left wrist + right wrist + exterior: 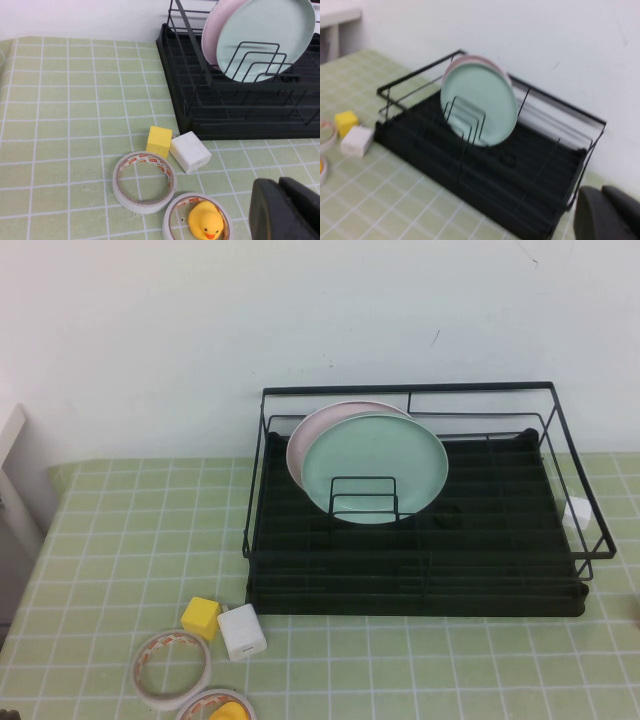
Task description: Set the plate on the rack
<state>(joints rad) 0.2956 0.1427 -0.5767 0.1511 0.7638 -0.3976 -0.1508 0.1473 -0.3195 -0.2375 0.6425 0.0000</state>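
The pale mint-green plate (pixel 375 465) stands upright in the small wire holder of the black wire rack (pixel 500 575), leaning on a pale pink plate (pixel 303 440) behind it. The mint plate also shows in the left wrist view (pixel 265 40) and the right wrist view (pixel 480 102). My left gripper (pixel 281 185) is shut and empty, high over the tablecloth in front of the rack's left end (pixel 240 125). My right gripper (pixel 602 192) is shut and empty, off the rack's right end (pixel 520 200). Neither gripper shows in the high view.
In front of the rack's left corner lie a yellow block (pixel 200 618), a white cube (pixel 242 631), a tape roll (pixel 172 668) and a second roll holding a yellow duck (pixel 206 222). A small white object (pixel 578 512) sits beside the rack's right side. White furniture (pixel 15 470) stands far left.
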